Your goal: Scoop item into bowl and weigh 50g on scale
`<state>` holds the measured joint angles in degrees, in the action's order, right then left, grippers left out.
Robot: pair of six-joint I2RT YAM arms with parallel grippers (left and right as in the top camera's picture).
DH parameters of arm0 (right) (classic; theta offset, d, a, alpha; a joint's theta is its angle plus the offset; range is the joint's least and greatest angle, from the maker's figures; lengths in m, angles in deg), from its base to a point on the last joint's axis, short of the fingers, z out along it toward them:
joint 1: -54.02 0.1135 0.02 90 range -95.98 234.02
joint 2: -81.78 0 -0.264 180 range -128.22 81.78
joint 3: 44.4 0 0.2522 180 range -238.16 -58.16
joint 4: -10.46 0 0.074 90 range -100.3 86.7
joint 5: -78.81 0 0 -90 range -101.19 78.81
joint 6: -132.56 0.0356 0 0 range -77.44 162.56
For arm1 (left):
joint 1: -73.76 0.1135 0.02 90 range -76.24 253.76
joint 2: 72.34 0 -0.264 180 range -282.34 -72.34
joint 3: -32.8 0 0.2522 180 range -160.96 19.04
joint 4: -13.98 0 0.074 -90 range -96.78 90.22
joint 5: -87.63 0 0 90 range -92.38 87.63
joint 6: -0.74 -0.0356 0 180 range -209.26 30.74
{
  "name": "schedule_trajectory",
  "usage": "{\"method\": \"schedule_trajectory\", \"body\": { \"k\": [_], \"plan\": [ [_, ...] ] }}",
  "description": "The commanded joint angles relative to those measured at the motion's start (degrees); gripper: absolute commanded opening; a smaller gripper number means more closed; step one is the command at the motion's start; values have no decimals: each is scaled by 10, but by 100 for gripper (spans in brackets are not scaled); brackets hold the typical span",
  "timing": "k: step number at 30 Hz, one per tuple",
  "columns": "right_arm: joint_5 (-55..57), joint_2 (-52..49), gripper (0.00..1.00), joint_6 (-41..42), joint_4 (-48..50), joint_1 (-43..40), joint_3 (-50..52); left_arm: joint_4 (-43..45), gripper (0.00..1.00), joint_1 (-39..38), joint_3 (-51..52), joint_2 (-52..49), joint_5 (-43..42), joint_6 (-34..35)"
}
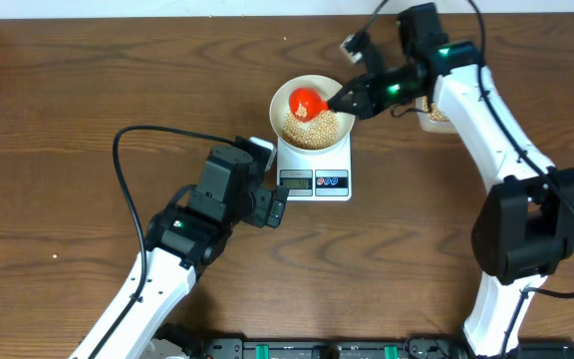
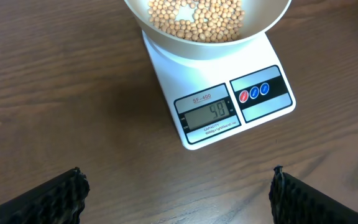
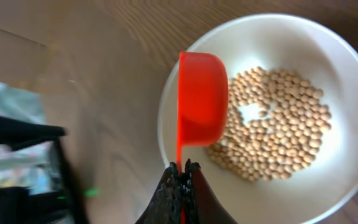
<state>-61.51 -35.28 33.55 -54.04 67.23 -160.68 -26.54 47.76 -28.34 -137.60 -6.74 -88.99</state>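
Just beyond my right gripper (image 3: pixel 182 173), pinching its handle, the red plastic scoop (image 3: pixel 202 96) hangs over the round white bowl (image 3: pixel 347 155); my left gripper (image 2: pixel 178 182) is spread.

Left arm (image 1: pixel 152 274) reaches up from the overhead frame's lower left, left gripper (image 2: pixel 179 194) spread wide. Right arm (image 1: pixel 486 115) bends from lower right to top centre, right gripper (image 3: pixel 183 173) pinched tight on the handle of a red scoop (image 3: pixel 202 99).
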Motion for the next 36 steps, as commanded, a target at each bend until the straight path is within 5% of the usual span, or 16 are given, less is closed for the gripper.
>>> {"method": "schedule_trajectory", "body": {
  "k": [1, 27, 36],
  "plan": [
    [-112, -3, 1, 8, 0, -18, 1, -1, 95, -1, 1, -2, -1, 9],
    [-143, 42, 1, 8, 1, -124, 1, -1, 95, -1, 1, -2, -1, 9],
    [-112, 89, 1, -11, -54, -235, 1, -1, 96, -1, 1, -2, -1, 9]
  ]
}}
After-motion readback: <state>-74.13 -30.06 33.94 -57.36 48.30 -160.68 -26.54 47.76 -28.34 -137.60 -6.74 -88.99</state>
